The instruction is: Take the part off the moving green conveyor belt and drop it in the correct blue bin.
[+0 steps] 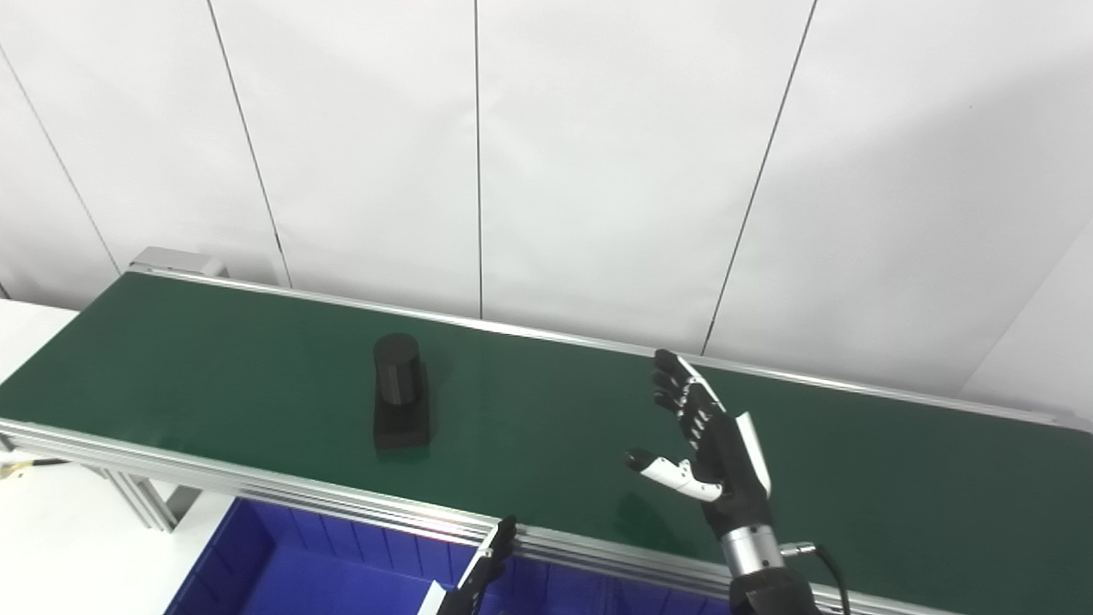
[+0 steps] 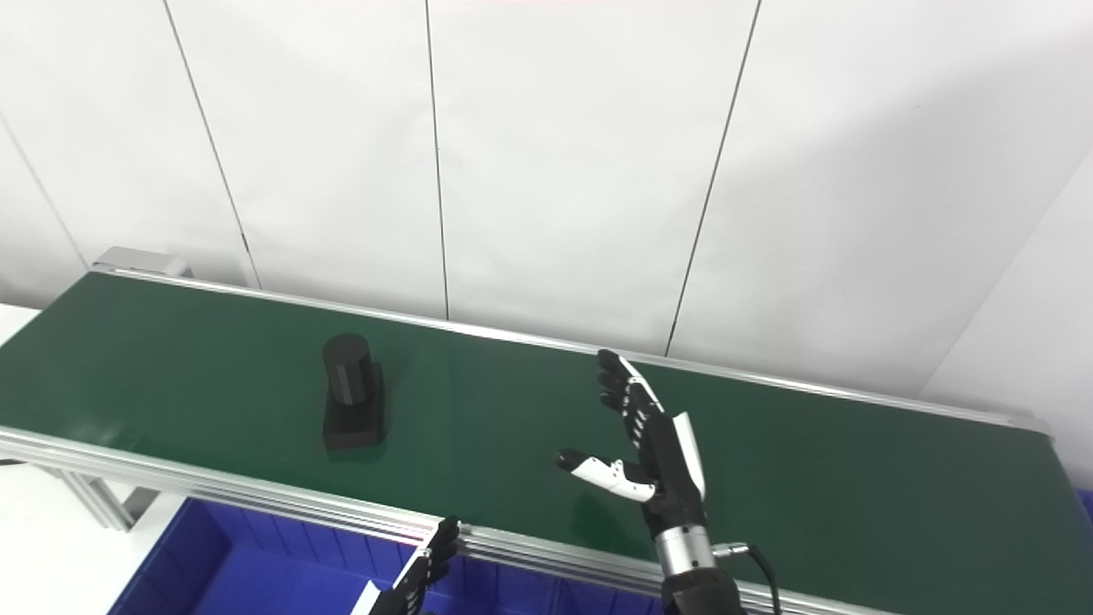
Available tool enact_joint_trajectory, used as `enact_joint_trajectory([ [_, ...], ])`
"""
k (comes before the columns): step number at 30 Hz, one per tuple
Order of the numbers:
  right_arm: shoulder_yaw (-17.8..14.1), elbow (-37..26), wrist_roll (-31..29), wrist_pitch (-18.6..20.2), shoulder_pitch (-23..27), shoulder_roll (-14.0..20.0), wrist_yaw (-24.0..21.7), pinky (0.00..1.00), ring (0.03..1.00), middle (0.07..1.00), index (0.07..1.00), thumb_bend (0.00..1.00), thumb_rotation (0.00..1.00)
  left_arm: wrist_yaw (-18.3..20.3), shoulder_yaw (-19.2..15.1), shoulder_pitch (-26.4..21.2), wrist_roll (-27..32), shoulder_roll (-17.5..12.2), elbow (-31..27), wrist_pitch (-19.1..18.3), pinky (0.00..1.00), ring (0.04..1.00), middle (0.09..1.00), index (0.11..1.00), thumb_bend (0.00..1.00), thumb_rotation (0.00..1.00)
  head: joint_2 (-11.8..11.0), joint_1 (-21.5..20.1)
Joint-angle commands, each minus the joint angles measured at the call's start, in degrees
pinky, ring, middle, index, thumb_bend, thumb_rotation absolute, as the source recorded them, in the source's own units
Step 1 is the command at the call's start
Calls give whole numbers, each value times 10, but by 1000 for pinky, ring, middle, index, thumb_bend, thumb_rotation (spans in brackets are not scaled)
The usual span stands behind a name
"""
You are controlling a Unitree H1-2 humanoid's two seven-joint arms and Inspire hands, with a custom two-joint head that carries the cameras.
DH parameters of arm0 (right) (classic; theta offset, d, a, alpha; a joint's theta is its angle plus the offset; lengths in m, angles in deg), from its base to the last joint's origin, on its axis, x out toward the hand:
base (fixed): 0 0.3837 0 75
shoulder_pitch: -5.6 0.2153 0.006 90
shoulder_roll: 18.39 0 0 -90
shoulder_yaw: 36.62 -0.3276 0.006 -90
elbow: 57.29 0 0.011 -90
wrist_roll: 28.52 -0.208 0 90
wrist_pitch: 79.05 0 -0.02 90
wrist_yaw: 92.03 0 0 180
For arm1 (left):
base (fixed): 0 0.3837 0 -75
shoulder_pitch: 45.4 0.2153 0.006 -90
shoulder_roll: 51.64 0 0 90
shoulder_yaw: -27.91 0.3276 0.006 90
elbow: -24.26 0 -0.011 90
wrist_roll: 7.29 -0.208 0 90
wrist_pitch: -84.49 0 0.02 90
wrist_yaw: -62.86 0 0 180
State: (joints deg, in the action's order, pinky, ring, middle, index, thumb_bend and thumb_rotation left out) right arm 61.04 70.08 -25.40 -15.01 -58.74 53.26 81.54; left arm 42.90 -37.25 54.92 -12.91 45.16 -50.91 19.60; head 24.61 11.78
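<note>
A black part (image 1: 400, 391), a cylinder standing on a rectangular base, rests on the green conveyor belt (image 1: 256, 359) left of centre. My right hand (image 1: 704, 444) hovers over the belt well to the right of the part, open, fingers spread and thumb pointing left, holding nothing. Only the fingertips of my left hand (image 1: 478, 572) show at the bottom edge, over the belt's near rail and the blue bin (image 1: 324, 572); its fingers look extended and hold nothing.
The belt's aluminium rails (image 1: 256, 483) run along its near and far sides. A white panelled wall stands behind. A white table surface (image 1: 51, 547) lies at the lower left, under the belt frame's legs.
</note>
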Motion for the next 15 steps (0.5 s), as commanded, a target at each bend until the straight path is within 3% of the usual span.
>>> enact_joint_trajectory([
  [1,7,15,-7,-10,38,-12,0,879,899,910,884,1000,365,-8,4,-9,-9,-5,-13,18,812,882,896,864,816,873,-1,1],
  [15,52,135,39,-10,126,-34,63,864,889,911,888,1000,337,-41,31,-7,-24,-16,-15,18,799,872,880,853,842,861,-3,10],
])
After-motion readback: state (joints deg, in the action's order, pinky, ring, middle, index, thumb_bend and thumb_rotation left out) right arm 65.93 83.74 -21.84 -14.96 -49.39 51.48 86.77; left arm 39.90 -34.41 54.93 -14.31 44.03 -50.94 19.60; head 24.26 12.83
